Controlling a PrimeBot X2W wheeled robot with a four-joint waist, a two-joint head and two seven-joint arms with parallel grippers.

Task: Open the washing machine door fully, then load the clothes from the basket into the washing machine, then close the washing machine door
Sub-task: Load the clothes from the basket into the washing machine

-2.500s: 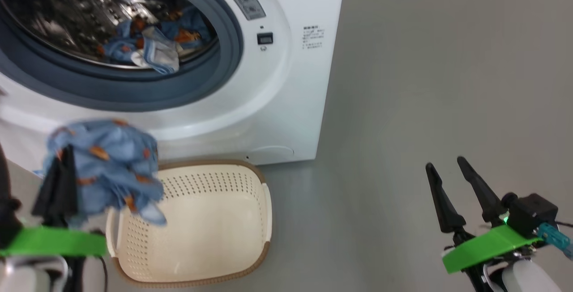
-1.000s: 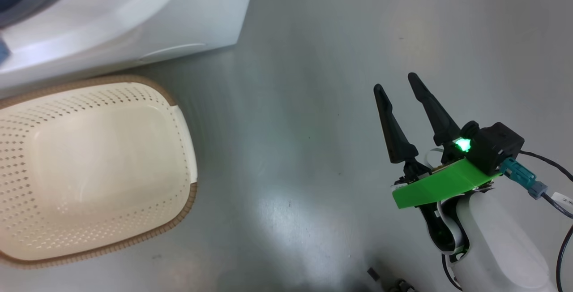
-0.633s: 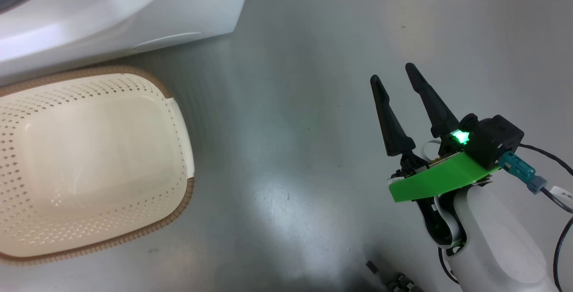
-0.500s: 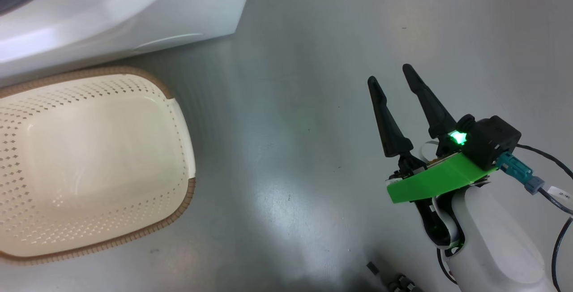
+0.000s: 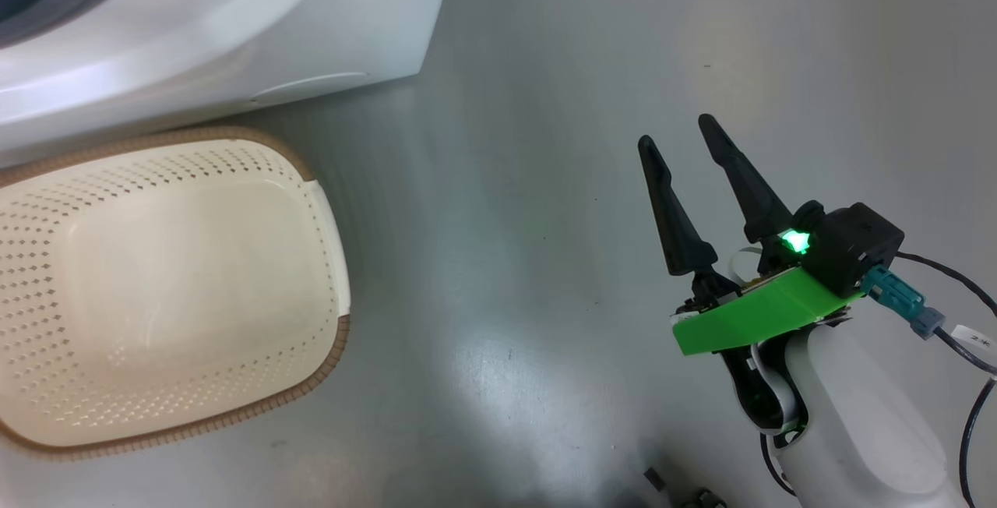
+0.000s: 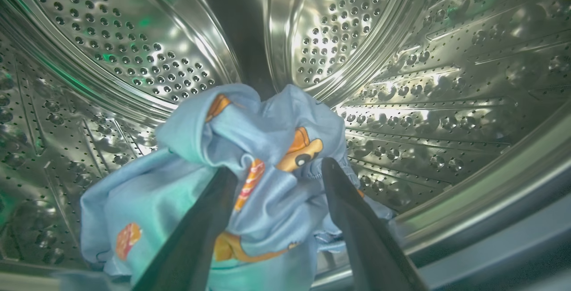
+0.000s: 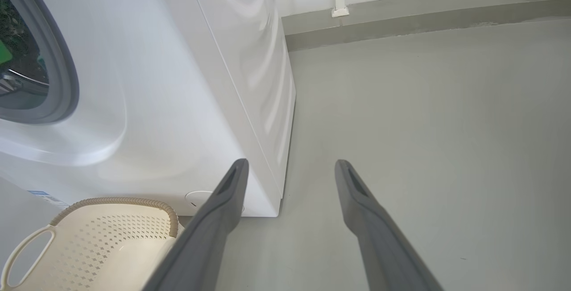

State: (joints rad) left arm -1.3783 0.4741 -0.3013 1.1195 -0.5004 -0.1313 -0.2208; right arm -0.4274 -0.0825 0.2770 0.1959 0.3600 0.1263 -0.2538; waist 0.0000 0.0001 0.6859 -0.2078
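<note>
Left wrist view: left end effector [image 6: 277, 167] spread open inside washing machine [image 6: 401, 59], clothes [image 6: 187, 193] loose; basket [image 5: 156, 173] empty, door not yet shut.

At the lower right of your head view, your right gripper [image 5: 676, 131] had two long, tapering black fingers [image 5: 676, 220] above a bright green plate [image 5: 759, 312]. Beside it sat a black block [image 5: 857, 247] with a glowing green light [image 5: 794, 241], a teal plug [image 5: 892, 294], and a black cable [image 5: 966, 434] bearing a white tag [image 5: 978, 336]. The forearm [image 5: 849, 422] was smooth white. Your left gripper [image 6: 279, 168] had equally dark fingers.
</note>
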